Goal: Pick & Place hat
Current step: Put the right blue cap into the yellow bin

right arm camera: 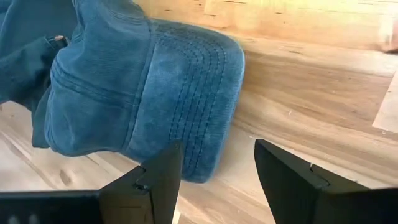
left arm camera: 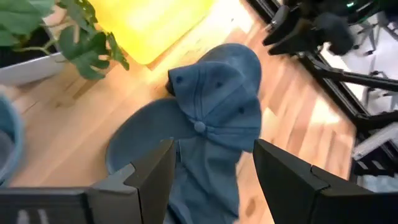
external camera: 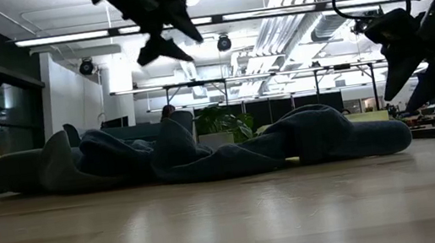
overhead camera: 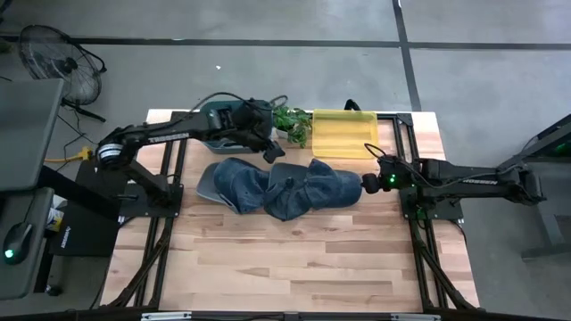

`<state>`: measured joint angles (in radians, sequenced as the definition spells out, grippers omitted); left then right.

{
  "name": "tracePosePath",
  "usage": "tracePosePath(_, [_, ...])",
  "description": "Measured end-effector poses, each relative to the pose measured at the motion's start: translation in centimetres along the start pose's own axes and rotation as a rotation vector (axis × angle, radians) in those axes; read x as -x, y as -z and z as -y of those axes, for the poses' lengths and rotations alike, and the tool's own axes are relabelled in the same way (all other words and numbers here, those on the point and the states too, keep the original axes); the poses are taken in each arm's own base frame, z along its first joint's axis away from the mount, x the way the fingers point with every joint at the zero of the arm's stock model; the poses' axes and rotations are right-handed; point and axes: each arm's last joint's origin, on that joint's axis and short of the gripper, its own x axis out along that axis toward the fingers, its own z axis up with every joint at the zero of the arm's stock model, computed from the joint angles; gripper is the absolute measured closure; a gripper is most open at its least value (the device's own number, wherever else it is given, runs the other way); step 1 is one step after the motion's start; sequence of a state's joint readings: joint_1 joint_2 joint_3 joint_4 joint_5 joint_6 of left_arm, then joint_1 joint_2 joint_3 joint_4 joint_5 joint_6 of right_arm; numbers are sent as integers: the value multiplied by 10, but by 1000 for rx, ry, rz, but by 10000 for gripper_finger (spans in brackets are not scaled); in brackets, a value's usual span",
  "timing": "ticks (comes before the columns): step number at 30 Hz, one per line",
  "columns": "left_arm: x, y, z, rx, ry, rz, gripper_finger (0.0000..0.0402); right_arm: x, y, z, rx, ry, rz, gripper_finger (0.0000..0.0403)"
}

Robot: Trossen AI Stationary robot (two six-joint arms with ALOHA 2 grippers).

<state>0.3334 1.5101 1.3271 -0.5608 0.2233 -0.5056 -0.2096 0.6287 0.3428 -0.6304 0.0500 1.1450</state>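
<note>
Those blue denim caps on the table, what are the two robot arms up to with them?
Neither arm holds anything yet. A heap of blue denim caps lies in the middle of the wooden table. The left gripper hovers above the heap's far side, jaws open, looking down on one cap. The right gripper sits by the heap's right end, jaws open, facing a cap brim. A yellow tray and a potted plant stand behind.

We see bare table (overhead camera: 294,267) in front of hats (overhead camera: 285,187); behind them plant (overhead camera: 293,123), yellow bin (overhead camera: 343,134) block passage.
</note>
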Motion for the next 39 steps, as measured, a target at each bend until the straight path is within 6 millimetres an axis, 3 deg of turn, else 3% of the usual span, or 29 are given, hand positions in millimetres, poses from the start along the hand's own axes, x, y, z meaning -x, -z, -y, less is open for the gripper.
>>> tracePosePath(5, [-12, -1, 5, 3, 61, -2, 188, -3, 1, 0, -8, 10, -14, 208])
tracePosePath(9, [-24, -1, 5, 4, 77, -9, 188, -18, 6, 9, -55, -10, -16, 208])
tracePosePath(20, [-26, -1, 5, 5, 87, -10, 188, -46, 15, 25, -118, -212, 46, 208])
tracePosePath(39, [-25, -5, 8, 12, 127, 22, 188, -46, 13, 20, -57, -306, 104, 216])
